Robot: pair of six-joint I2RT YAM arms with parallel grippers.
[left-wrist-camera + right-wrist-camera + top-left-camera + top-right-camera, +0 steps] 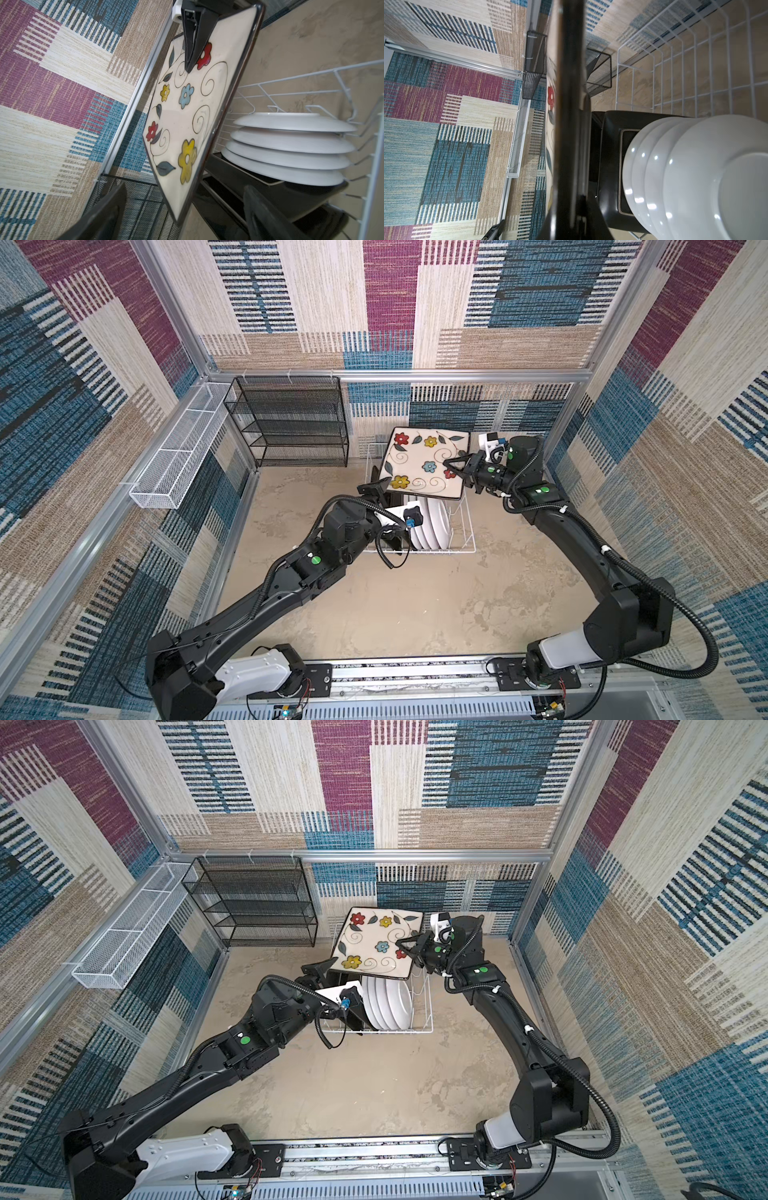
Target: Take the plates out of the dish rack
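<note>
Above the far half of the dish rack (440, 551) hangs the flowered square plate (419, 460), lifted clear of the tines, with its cream face turned upward and somewhat tilted. Below it, four round white plates (432, 524) stand on edge in the rack, and black-backed square plates (301, 199) stand just beside them.

The right gripper (455, 466) pinches the lifted plate at the middle of its right edge; in the left wrist view one finger (190, 52) lies flat over the face, next to a red flower. So the plate reaches away from this gripper toward the left, and all its weight is carried from one side.

The opposite low corner comes close to the left gripper (375, 486), whose fingers are spread wide. I cannot tell whether they touch the corner.

My judgement is that the left arm is the one to take over the plate. It must go sideways, past the flared side of the rack, to the bare table (374, 614).
</note>
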